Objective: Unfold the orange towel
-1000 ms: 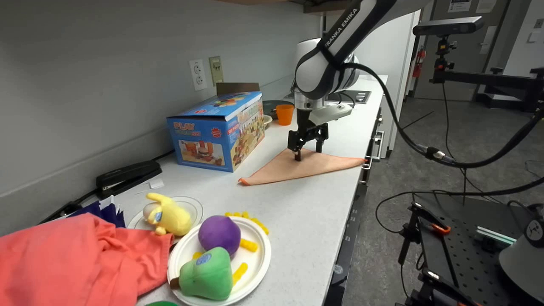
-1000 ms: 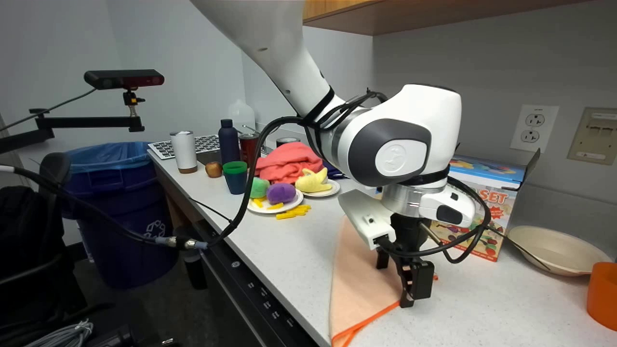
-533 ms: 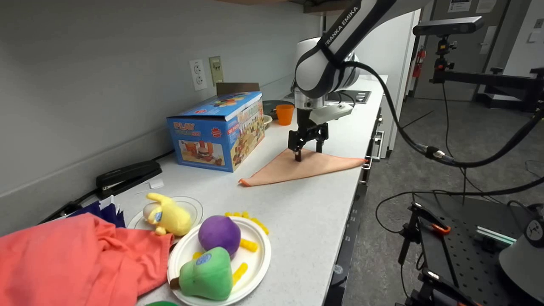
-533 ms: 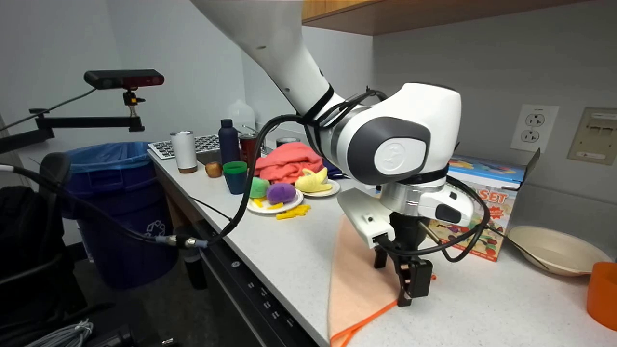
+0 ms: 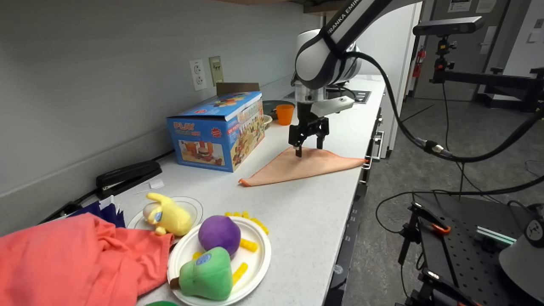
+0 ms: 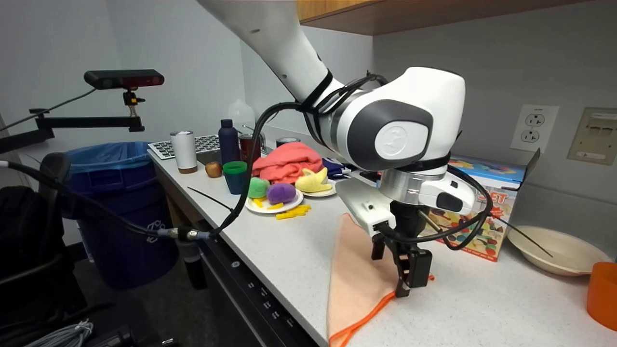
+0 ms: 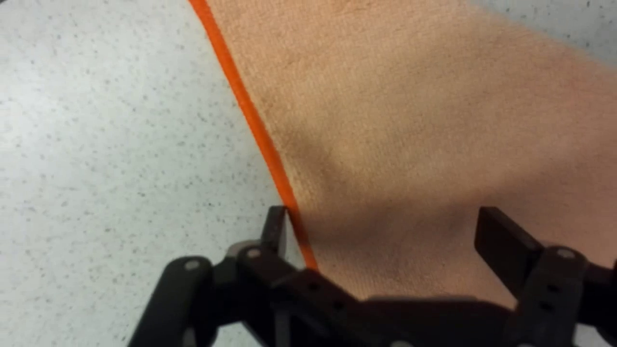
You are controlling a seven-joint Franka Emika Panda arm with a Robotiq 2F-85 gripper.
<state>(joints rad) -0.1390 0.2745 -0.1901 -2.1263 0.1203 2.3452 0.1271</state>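
1. A slight rise of the Robotiq gripper [image 7: 381,210] over the last half-second is recorded in both exterior views. Its jaws are spread wide; nothing is pinched between them.
2. In the wrist view, one of the fingers [image 7: 274,229] is placed just outside the orange hem [image 7: 254,120], the other over cloth. Whether the hem is hooked on the outer tip cannot be told.
3. The peach-orange towel [image 5: 293,168] is found beneath the gripper on the speckled white countertop [image 5: 293,216], folded into a triangle, one corner reaching the front edge. In an exterior view, the hem beside the nearer finger appears more bowed than before; no unfolding has been achieved.
4. A first lift or a repositioning is judged likely. The upper layer alone should be pinched and drawn across the long folded side; if both were taken, the whole towel would be dragged.
5. The blue PLAY toy box [image 5: 216,131], near another corner, is unmoved.
6. The white plate [image 5: 264,259], bearing a purple plush toy [image 5: 219,233] and a green plush pear [image 5: 208,274], is well apart; no hindrance is expected.
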